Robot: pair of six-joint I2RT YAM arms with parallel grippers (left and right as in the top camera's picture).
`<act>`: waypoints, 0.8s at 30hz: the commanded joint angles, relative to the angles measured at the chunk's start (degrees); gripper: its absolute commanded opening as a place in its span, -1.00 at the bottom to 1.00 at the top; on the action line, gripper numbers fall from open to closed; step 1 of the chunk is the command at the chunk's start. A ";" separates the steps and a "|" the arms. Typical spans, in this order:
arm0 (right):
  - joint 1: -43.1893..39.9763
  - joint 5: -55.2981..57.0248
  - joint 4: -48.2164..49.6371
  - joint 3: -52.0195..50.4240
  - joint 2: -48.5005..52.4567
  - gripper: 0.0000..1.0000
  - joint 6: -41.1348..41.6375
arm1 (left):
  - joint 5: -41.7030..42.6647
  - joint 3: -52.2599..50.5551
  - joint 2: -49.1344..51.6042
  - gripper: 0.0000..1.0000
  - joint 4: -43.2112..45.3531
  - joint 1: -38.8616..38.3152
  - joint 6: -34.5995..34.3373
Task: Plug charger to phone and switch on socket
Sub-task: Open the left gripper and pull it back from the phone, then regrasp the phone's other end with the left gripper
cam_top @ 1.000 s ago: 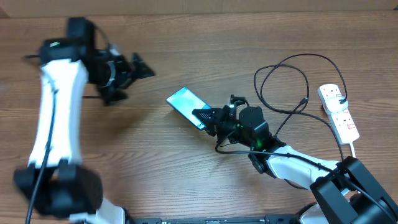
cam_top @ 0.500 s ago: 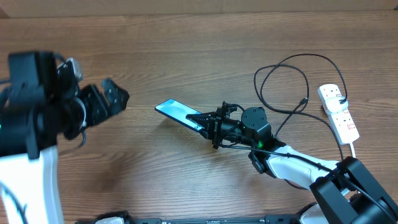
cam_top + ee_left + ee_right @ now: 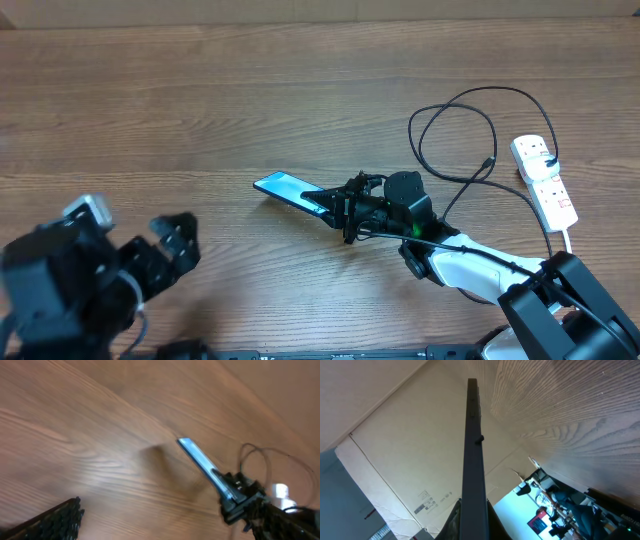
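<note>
My right gripper point(image 3: 338, 205) is shut on one end of the phone point(image 3: 285, 188) and holds it tilted on its edge above the middle of the table. The right wrist view shows the phone point(image 3: 472, 455) edge-on as a dark bar between my fingers point(image 3: 456, 516). The left wrist view has the phone point(image 3: 199, 461) with its shadow on the wood beneath. The charger point(image 3: 455, 125) lies in black loops to the right, its connector tip point(image 3: 488, 162) free on the table. The socket point(image 3: 545, 178) lies at the far right. My left gripper point(image 3: 178, 245) stands open at the bottom left, holding nothing.
The white cord of the socket point(image 3: 568, 235) runs toward the front right edge. The right arm's white link point(image 3: 470, 265) stretches from the bottom right. Cardboard point(image 3: 395, 460) shows behind the table in the right wrist view.
The left arm has swung from the upper left down to the bottom left, still open. The right gripper has twisted the tilted phone somewhat and shifted it slightly left.
</note>
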 commanded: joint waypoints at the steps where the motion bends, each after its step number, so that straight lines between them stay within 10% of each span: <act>1: -0.02 -0.90 1.05 0.74 -0.17 -0.92 3.63 | 14.53 -11.37 1.42 1.00 7.69 0.42 -6.14; 10: -0.13 -1.40 0.98 0.74 -0.17 -0.92 2.08 | 47.78 -30.23 15.74 1.00 31.21 0.42 -15.61; 24: -0.11 1.79 0.74 0.74 -0.17 -0.92 1.86 | 44.65 -30.23 24.85 0.99 35.87 0.28 -21.64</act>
